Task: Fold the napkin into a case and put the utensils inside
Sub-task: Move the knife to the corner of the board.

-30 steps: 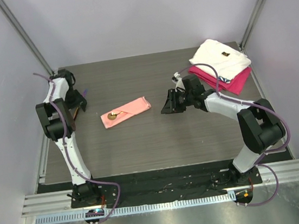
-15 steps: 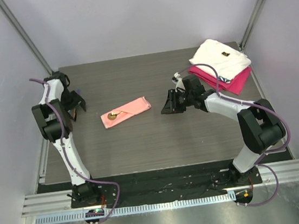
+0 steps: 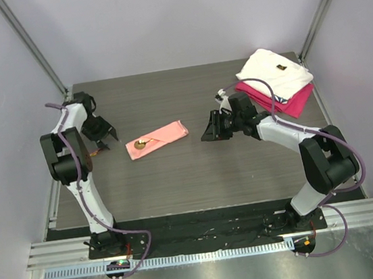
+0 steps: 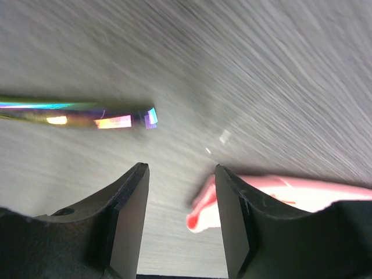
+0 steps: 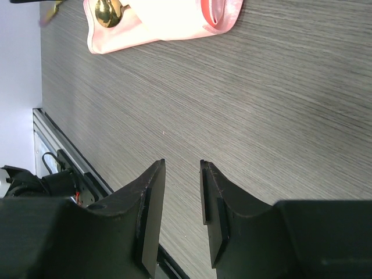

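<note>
The napkin (image 3: 157, 139) lies folded into a long salmon-pink strip left of the table's middle. A gold spoon bowl (image 3: 139, 144) sticks out of its left end, also seen in the right wrist view (image 5: 107, 11). A slim iridescent utensil handle (image 4: 75, 113) lies flat on the table left of the napkin (image 4: 290, 195), ahead of my left gripper (image 4: 180, 168). That gripper (image 3: 107, 141) hovers open and empty just left of the napkin. My right gripper (image 3: 208, 134) stands right of the napkin (image 5: 168, 17), its jaws (image 5: 181, 165) open with nothing between them.
A folded white cloth (image 3: 273, 71) rests on a folded magenta cloth (image 3: 294, 102) in the back right corner. Grey walls and metal posts close in the table (image 3: 198, 179) on three sides.
My left gripper has swung from the table's left edge towards the napkin's left end, and its jaws have narrowed. The right arm and the napkin have not moved.
</note>
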